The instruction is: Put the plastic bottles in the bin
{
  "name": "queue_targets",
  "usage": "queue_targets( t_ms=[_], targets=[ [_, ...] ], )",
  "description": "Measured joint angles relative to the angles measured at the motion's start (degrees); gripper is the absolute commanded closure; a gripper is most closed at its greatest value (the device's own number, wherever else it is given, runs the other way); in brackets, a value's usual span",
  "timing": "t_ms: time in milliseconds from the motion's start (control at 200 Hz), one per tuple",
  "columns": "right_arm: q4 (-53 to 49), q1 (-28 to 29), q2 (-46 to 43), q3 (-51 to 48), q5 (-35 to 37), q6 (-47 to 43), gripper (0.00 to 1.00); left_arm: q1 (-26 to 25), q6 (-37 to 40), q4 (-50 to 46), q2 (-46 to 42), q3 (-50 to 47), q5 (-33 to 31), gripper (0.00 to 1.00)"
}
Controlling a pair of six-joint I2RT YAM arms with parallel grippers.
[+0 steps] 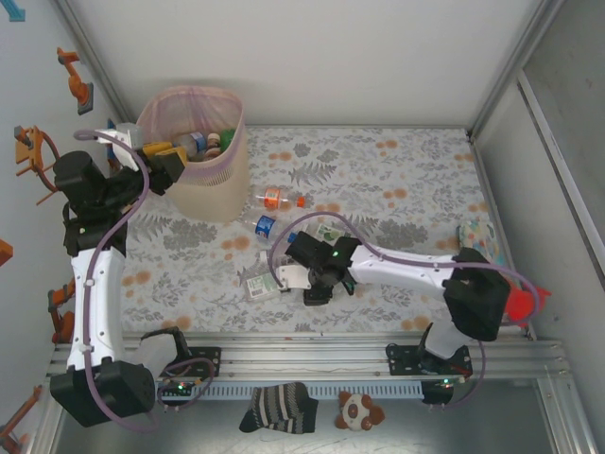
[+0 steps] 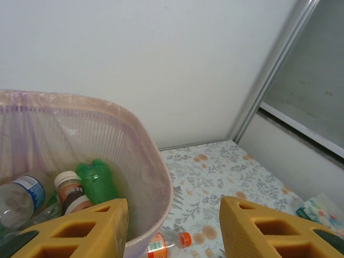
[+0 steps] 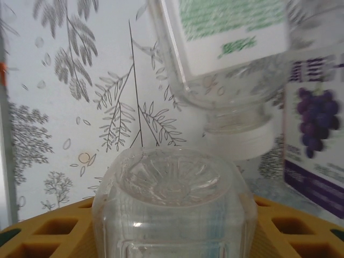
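Note:
The bin (image 1: 233,106) stands at the back left, pink-lined, with several plastic bottles (image 1: 200,144) inside; the left wrist view shows its rim (image 2: 157,164), a green bottle (image 2: 97,180) and a white-capped one (image 2: 69,186). My left gripper (image 1: 170,168) (image 2: 174,215) hangs open at the bin's near rim, holding nothing. An orange-capped bottle (image 1: 275,199) (image 2: 161,243) and a blue-capped bottle (image 1: 263,225) lie on the table. My right gripper (image 1: 288,276) (image 3: 172,226) is shut on a clear bottle (image 3: 172,199), base towards the camera. A white-capped, green-labelled bottle (image 3: 231,54) lies just beyond it.
A grape-printed label (image 3: 314,140) lies right of the held bottle. A patterned cloth (image 1: 475,236) and a red object (image 1: 520,303) sit at the right edge. A striped sock (image 1: 279,407) and a panda toy (image 1: 359,411) lie beyond the metal rail (image 1: 331,355).

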Motion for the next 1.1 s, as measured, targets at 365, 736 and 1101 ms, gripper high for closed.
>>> queue_targets(
  t_ms=[365,736,1101],
  targets=[
    [2.3,-5.7,-17.3,4.7,-7.6,5.5,0.52,-5.4,-3.1,6.6,-0.9,0.0,4.1,0.33],
    [16.0,-13.8,-27.7,5.5,-17.2,13.3,0.53,-14.6,-5.0,13.9,-0.5,0.4,10.0,0.17],
    [31.1,-14.4,-28.2,9.9,-27.1,21.8,0.53,-29.1,-1.2,14.9,2.2,3.2,18.6,0.13]
  ],
)
